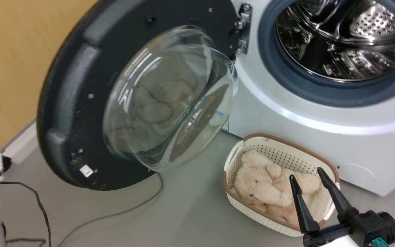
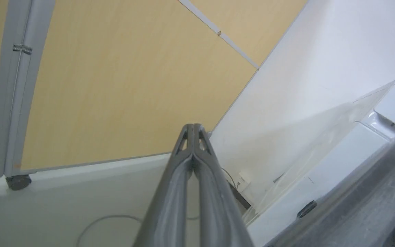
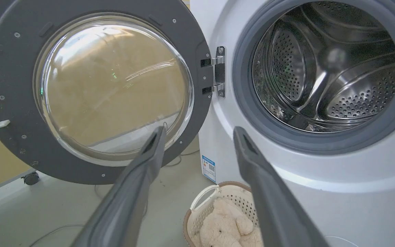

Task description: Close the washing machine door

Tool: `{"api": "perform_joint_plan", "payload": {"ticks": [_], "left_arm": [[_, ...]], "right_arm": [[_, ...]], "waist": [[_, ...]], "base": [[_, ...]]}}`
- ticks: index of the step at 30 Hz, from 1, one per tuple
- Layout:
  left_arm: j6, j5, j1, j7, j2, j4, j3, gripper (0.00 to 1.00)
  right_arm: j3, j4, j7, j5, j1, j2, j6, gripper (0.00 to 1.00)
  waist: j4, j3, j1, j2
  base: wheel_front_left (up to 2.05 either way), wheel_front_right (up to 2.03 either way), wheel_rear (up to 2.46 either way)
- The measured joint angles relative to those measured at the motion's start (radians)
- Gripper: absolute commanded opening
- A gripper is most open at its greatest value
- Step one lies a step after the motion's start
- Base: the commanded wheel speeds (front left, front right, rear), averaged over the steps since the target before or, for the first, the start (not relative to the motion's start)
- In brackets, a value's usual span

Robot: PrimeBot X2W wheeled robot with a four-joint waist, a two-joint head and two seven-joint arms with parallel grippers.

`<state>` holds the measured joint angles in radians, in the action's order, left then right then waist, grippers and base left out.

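The washing machine door (image 1: 74,103) stands wide open, hinged on the washing machine (image 1: 262,116), up-left of the spread, empty right pincer (image 1: 304,173); the closed left pincer (image 2: 193,127) seems nearer its free edge.

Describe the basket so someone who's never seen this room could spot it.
Find the big white washing machine. On the floor in front, right of its open door, sits the basket: cream, perforated, brown-rimmed, holding a beige plush toy.
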<state>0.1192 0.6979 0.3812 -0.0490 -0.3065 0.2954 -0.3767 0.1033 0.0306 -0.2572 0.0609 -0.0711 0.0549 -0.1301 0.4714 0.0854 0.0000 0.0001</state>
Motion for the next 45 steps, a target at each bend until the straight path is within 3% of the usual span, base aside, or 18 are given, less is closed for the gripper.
{"api": "perform_joint_plan", "payload": {"ticks": [6, 10, 17, 22, 27, 35, 45], "left_arm": [[-0.001, 0.338, 0.121, 0.293, -0.011, 0.220, -0.105, 0.00], [-0.021, 0.490, 0.164, 0.512, -0.018, 0.293, -0.131, 0.00], [-0.020, 0.642, 0.163, 0.806, -0.018, 0.267, -0.122, 0.00], [-0.034, 0.705, 0.093, 0.958, -0.010, 0.190, -0.109, 0.00], [-0.066, 0.744, 0.008, 1.073, 0.022, 0.064, -0.081, 0.00], [-0.127, 0.770, -0.155, 1.182, 0.127, -0.172, -0.001, 0.00], [-0.160, 0.803, -0.286, 1.195, 0.240, -0.377, 0.142, 0.00]], "right_arm": [[0.002, 0.000, 0.000, 0.000, 0.005, 0.001, 0.000, 1.00], [-0.001, 0.000, 0.000, 0.000, 0.010, 0.004, 0.000, 1.00], [-0.006, -0.001, 0.000, 0.000, 0.011, 0.007, 0.000, 1.00], [-0.015, -0.006, 0.000, 0.001, 0.012, 0.006, 0.000, 1.00], [-0.024, -0.008, 0.000, 0.002, 0.012, 0.003, 0.000, 1.00], [-0.049, -0.009, 0.000, 0.002, 0.009, 0.000, 0.000, 1.00], [-0.071, -0.011, 0.000, -0.005, 0.009, -0.002, 0.000, 1.00]], "waist": [[-0.031, 0.023, 0.0000, 0.0000], [-0.042, 0.032, 0.0000, 0.0000], [-0.052, 0.029, 0.0000, 0.0000], [-0.058, 0.004, 0.0000, 0.0000], [-0.070, -0.020, -0.0001, 0.0000], [-0.124, -0.034, 0.0000, 0.0000], [-0.254, -0.023, -0.0001, 0.0000]], "base": [[0.00, 0.00, 0.00], [0.00, 0.00, 0.00], [0.00, 0.00, 0.00], [0.00, 0.00, 0.00], [0.00, 0.00, 0.00], [0.00, 0.00, 0.00], [0.00, 0.00, 0.00]]}}
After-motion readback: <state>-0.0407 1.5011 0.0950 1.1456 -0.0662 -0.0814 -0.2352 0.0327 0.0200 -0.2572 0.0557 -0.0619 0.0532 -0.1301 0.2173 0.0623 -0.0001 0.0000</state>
